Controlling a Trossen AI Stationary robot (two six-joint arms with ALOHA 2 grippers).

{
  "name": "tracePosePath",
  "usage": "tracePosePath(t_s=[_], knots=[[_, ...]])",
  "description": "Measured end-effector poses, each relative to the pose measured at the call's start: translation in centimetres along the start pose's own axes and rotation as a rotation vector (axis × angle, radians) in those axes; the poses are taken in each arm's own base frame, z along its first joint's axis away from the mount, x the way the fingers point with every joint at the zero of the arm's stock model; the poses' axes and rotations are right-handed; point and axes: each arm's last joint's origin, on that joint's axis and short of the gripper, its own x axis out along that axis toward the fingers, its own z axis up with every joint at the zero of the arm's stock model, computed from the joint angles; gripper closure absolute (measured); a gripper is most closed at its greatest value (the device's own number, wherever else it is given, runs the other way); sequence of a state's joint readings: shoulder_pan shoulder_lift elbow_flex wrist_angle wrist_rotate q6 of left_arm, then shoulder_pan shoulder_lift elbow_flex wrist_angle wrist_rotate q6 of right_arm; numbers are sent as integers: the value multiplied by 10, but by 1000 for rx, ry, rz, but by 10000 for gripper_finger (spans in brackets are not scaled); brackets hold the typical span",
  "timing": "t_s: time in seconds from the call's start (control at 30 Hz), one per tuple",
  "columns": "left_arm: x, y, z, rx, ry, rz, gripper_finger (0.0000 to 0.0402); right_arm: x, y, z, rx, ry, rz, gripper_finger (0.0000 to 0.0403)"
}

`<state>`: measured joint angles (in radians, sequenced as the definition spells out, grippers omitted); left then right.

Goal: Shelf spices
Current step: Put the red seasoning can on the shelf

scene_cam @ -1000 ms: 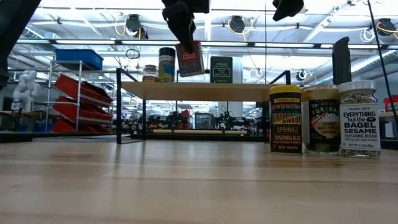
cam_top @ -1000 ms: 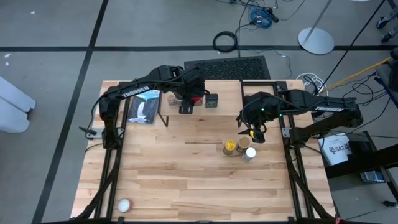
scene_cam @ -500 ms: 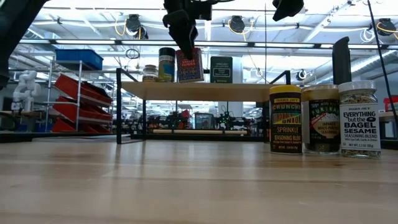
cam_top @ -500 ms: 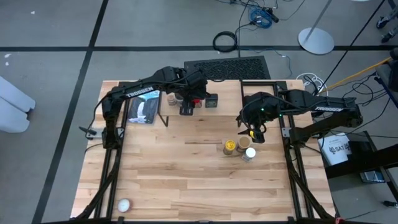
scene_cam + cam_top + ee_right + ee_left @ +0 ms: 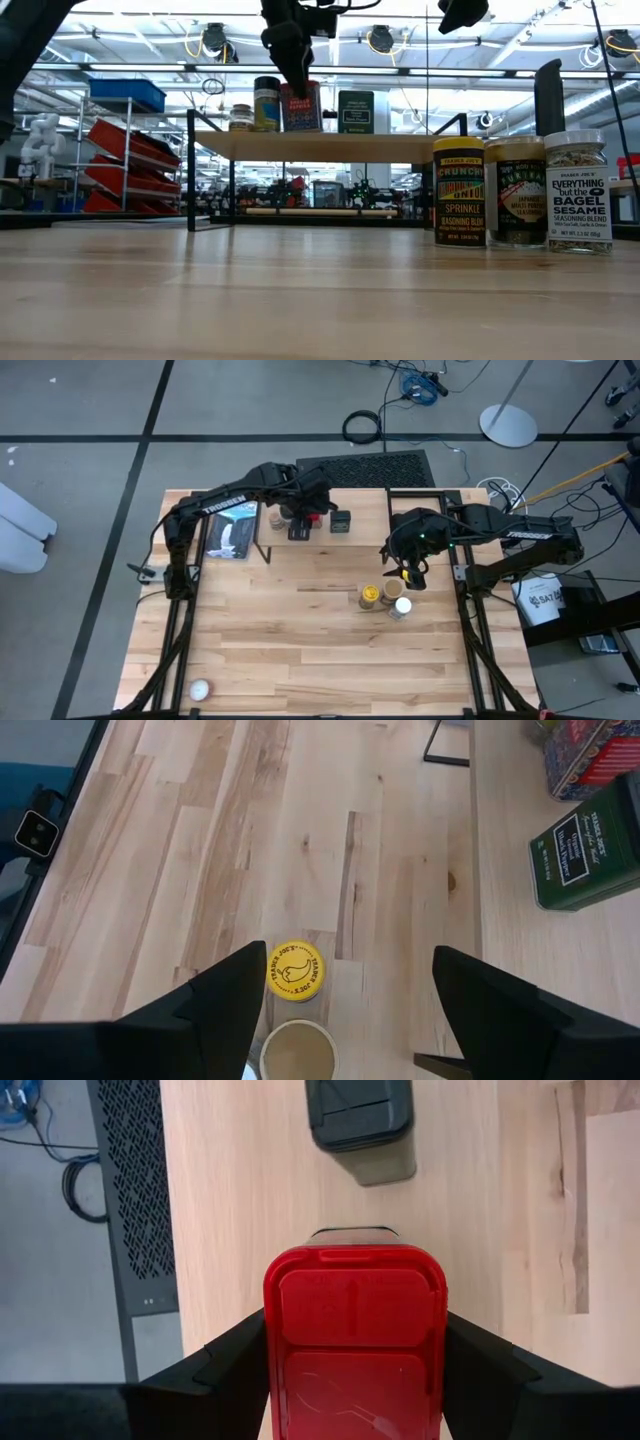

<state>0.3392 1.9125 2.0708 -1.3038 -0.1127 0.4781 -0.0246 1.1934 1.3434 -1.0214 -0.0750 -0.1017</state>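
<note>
The left gripper [image 5: 352, 1380] holds the red tin [image 5: 354, 1342] upright on the shelf [image 5: 330, 146], jaws clamped on its sides, beside the black square tin [image 5: 360, 1125]. The right gripper [image 5: 350, 1010], jaws wide, hovers still, high over the table behind the jars.

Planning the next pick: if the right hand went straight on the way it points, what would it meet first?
Probably the bare table top in front of the shelf, with the tan-lidded and yellow-lidded jars off to the side; depth is hard to judge.
</note>
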Motion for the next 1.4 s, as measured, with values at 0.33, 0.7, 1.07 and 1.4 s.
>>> tracePosePath(t_s=[0.33, 0.7, 1.07, 1.4], knots=[[0, 1, -1, -4, 5, -5, 166, 0, 0, 0, 0, 0, 0, 129], [0, 0, -1, -5, -11, -34, 166, 0, 0, 0, 0, 0, 0, 129], [15, 0, 4, -4, 10, -42, 166, 0, 0, 0, 0, 0, 0, 129], [15, -1, 1, 0, 38, -47, 166, 0, 0, 0, -4, 1, 0, 129]])
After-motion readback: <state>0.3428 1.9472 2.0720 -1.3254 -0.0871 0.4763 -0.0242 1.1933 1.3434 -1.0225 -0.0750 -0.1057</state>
